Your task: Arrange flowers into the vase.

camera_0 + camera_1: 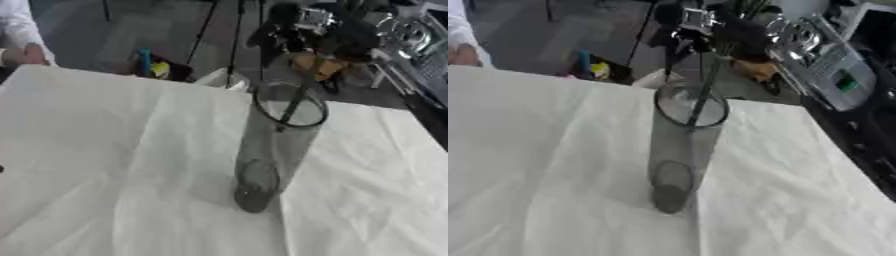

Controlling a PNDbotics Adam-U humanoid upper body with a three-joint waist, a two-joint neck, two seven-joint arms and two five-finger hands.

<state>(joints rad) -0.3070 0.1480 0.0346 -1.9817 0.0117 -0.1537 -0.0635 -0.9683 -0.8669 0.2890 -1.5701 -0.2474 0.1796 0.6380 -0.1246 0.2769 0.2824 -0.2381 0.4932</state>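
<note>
A white cloth [105,165] fills the lower frame. At its centre a clear vase [273,150] stands upright, its rim open toward the upper middle. A dark stem [702,95] slants down through that rim into the vase. Above it, near the top edge, the right hand [710,27] has its fingers curled round the stem's upper part, beside something orange [315,65]. The left hand is out of frame.
</note>
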